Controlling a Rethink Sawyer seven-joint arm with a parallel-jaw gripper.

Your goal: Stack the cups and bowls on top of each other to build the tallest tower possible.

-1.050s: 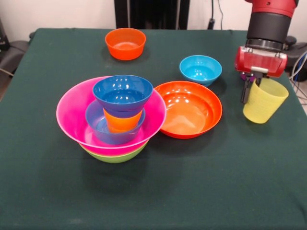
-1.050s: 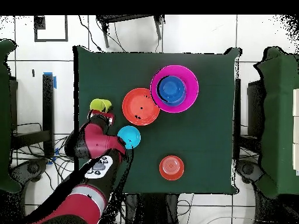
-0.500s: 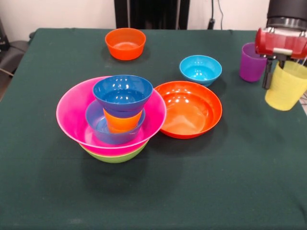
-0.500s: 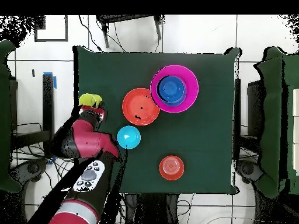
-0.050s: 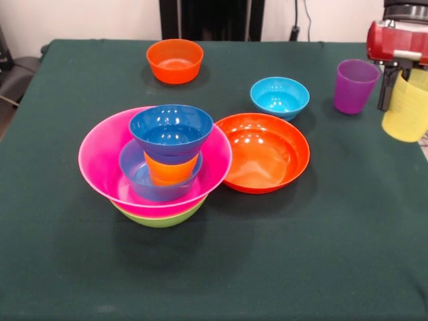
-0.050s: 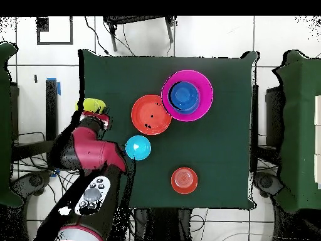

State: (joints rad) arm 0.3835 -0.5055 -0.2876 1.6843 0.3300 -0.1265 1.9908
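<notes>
The tower stands left of centre: a lime green bowl at the bottom, the big pink bowl in it, then a blue bowl, the orange cup and a dark blue bowl on top. From overhead the tower shows as pink with a blue centre. At the right edge my gripper is shut on the rim of the yellow cup, held tilted above the table's side edge; overhead the yellow cup sticks out past the gripper. The purple cup stands upright just left of it.
The shallow orange bowl lies beside the tower. A cyan bowl sits behind it and a small orange bowl stands at the far side. From overhead the orange bowl, cyan bowl and small orange bowl show; my arm hides the purple cup.
My gripper has carried the yellow cup up and toward the table's side edge, right in the front view. The purple cup came out from behind it. The tower and loose bowls are unmoved.
</notes>
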